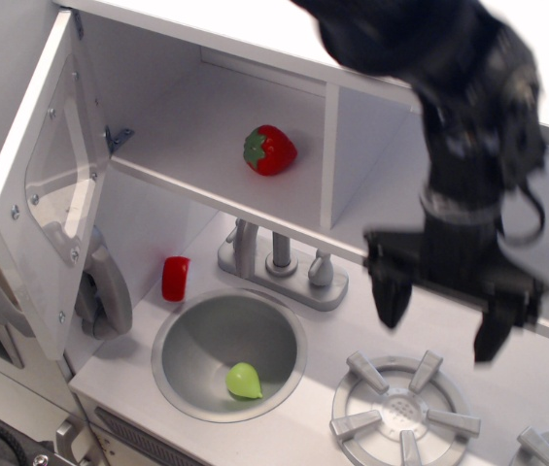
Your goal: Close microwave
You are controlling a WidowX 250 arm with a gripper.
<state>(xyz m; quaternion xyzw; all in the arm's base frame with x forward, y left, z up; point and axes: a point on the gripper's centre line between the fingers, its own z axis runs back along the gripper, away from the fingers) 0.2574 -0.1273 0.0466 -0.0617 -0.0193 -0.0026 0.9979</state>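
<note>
The microwave (225,126) is a white box compartment at upper left. Its white door (41,184) with a clear window stands swung wide open to the left. A red strawberry (270,149) lies inside on the compartment floor. My black gripper (441,328) hangs at the right, over the counter above the stove burner (405,408), well to the right of the door. Its two fingers are spread apart and hold nothing. The arm is motion-blurred.
A round grey sink (228,351) holds a green pear-shaped piece (244,381). A grey faucet (280,262) stands behind it. A red cup-like piece (175,279) sits left of the sink. A doorless white shelf bay (381,175) is right of the microwave.
</note>
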